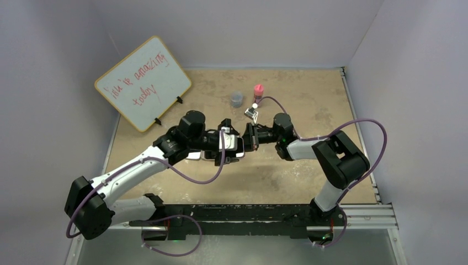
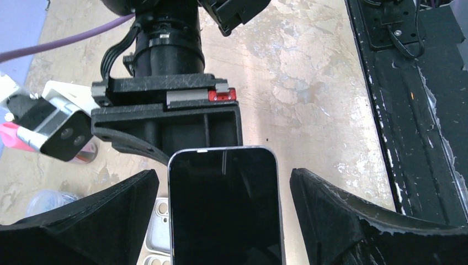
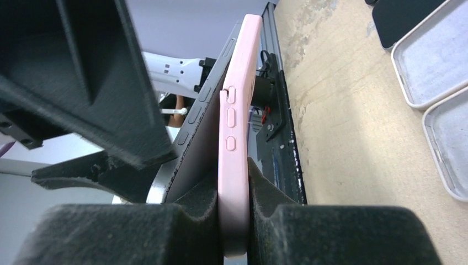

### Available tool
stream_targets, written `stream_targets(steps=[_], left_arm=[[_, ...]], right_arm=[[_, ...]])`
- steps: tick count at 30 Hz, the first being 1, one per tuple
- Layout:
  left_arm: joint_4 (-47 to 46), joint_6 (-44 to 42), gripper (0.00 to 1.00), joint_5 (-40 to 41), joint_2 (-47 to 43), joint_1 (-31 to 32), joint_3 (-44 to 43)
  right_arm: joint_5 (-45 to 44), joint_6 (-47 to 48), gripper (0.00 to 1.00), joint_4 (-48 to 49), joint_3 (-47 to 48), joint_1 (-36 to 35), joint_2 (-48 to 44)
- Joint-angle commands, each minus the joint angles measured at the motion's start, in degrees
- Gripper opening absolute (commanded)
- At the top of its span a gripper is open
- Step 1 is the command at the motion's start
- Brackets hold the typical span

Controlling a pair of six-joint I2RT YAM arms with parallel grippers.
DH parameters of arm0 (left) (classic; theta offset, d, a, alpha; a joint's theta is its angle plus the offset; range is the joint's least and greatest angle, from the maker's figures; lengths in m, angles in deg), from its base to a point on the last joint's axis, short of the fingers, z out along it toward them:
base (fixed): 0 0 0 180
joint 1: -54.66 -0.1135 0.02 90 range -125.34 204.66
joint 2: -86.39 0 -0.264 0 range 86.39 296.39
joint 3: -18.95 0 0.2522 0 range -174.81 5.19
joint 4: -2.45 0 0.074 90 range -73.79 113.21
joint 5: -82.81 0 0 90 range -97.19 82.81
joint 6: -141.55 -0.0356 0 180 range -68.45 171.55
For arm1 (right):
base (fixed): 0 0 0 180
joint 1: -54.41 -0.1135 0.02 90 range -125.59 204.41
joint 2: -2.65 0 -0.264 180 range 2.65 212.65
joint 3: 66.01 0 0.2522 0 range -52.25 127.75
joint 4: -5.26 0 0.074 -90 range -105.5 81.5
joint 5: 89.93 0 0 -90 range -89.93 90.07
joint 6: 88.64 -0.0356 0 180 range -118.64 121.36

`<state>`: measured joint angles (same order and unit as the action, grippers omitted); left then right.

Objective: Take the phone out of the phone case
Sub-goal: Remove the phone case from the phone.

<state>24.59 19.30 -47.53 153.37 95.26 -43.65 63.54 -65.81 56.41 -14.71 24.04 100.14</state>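
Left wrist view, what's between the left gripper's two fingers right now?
The phone, screen dark, sits between the open left gripper's fingers, a gap on each side; the left wrist view shows it.

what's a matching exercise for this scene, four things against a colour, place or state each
1 phone case
2 left gripper
3 right gripper
4 whiteboard

a propped at the back left
b shut on the phone case's edge
c pink
d open, straddling the phone

Pairs: 1-c, 2-d, 3-b, 4-a
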Motion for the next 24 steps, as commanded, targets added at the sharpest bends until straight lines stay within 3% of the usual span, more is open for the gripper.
stream_targets(steps=[1,9,24], left_arm=[[-3.34,-0.68,0.95,5.51,-2.58,3.01,1.64],[-7.5,0.48,0.97,16.2,-2.91,7.66,5.16],[-10.11,0.08,0.92,24.57,-1.77,8.93,6.23]], right_arm=[[-1.12,2.75,0.0,-0.33,2.8,-0.13,-2.05],[-1.76,2.73,0.0,-1.51,3.72,-0.22,-1.61],[-2.33,2.88,0.0,-2.15,4.37,-0.64,-1.08]])
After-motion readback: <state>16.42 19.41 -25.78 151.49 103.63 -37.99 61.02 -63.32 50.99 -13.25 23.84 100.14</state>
